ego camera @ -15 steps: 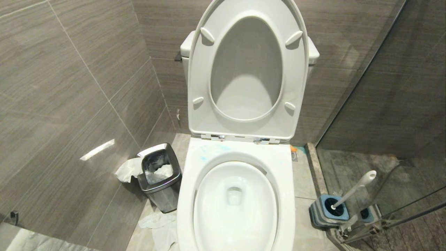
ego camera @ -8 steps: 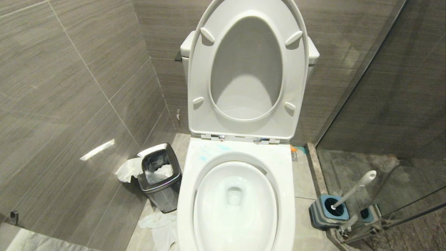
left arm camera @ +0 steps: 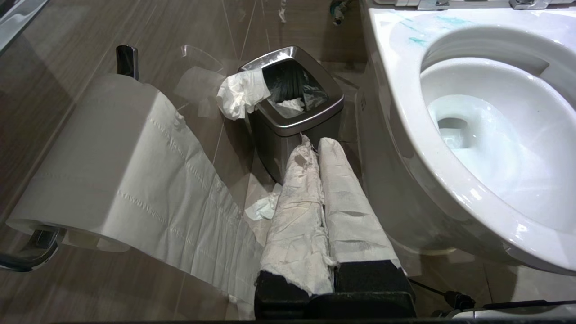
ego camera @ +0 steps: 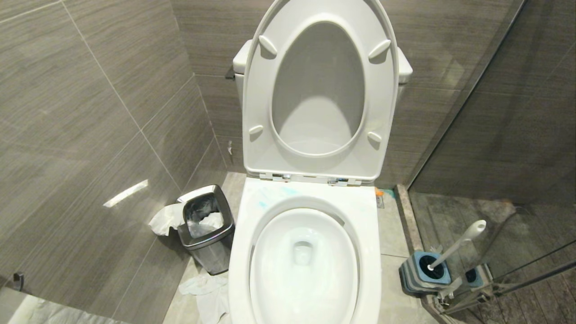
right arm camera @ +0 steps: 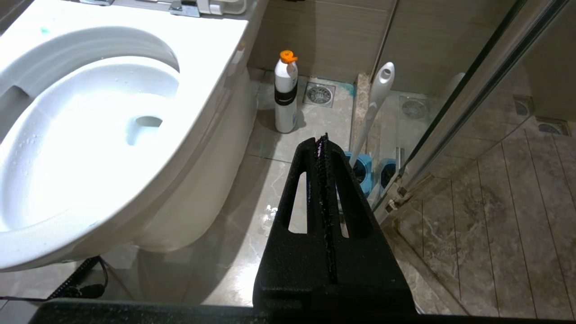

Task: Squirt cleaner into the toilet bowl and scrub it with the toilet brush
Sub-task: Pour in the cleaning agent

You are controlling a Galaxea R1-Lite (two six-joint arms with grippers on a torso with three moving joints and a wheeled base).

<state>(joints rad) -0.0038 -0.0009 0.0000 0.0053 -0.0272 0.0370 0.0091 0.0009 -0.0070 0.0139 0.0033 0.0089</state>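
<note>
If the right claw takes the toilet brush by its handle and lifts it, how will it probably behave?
The toilet brush has a slim, smooth white handle, so it may slip or twist in a pinch. It looks stiff and probably light. It leans in the blue holder, whose socket hides the head, so the holder might tip or lift with it.

The toilet bowl (ego camera: 306, 252) sits in the middle, seat (ego camera: 319, 90) raised behind it. A bin (ego camera: 207, 227) stands on its left. The toilet brush (ego camera: 456, 243) stands in its holder (ego camera: 423, 272) on the right.
</note>
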